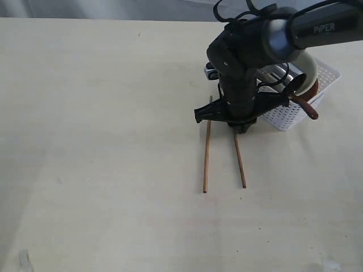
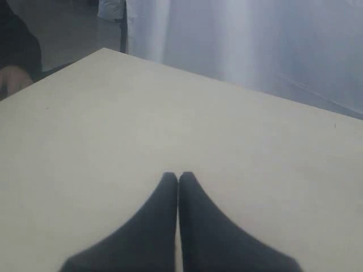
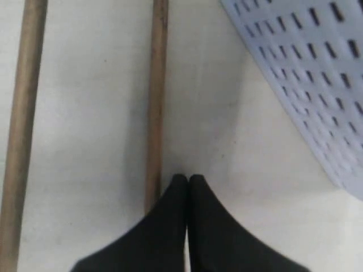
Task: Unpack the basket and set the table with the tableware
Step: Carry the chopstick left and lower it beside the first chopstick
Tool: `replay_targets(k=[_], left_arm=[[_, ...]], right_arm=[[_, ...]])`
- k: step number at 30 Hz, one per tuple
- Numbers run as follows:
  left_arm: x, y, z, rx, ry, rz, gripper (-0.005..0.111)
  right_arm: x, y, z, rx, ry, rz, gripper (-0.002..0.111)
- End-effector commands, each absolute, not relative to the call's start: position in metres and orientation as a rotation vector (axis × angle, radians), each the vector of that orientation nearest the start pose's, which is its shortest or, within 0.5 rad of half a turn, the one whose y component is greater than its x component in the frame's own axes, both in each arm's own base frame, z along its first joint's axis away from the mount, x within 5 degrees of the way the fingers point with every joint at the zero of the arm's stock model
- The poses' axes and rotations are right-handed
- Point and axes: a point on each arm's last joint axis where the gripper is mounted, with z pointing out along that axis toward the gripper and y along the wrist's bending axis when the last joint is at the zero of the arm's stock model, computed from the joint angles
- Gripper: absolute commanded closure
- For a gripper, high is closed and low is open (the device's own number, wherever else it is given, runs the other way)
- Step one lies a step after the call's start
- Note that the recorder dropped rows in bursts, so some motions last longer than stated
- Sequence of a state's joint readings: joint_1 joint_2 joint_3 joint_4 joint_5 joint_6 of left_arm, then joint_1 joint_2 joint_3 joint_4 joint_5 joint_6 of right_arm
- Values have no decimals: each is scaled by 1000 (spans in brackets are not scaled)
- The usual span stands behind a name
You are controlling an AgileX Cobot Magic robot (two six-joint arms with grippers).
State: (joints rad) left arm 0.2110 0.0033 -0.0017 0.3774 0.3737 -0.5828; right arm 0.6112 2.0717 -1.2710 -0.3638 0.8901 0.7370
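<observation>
Chopsticks of brown wood (image 1: 206,158) lie on your beige table (image 1: 85,141); right claw (image 3: 188,177), closed empty, maybe touches one; left claw (image 2: 178,174) closed.

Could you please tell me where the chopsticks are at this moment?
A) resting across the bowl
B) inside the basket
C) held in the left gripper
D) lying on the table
D: both chopsticks lie flat on the table, apart from each other and outside the basket.
</observation>
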Motion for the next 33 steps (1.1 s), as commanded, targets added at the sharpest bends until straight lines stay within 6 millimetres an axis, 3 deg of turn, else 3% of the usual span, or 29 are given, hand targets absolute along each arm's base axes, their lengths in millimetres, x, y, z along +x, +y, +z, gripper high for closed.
replay_targets(k=[1, 33], left_arm=[[49, 23, 183, -480, 1760, 110, 106], [49, 23, 183, -480, 1760, 110, 106]], right_arm=[[319, 195, 116, -148, 2983, -329, 108], [312, 214, 113, -54, 3064, -10, 108]])
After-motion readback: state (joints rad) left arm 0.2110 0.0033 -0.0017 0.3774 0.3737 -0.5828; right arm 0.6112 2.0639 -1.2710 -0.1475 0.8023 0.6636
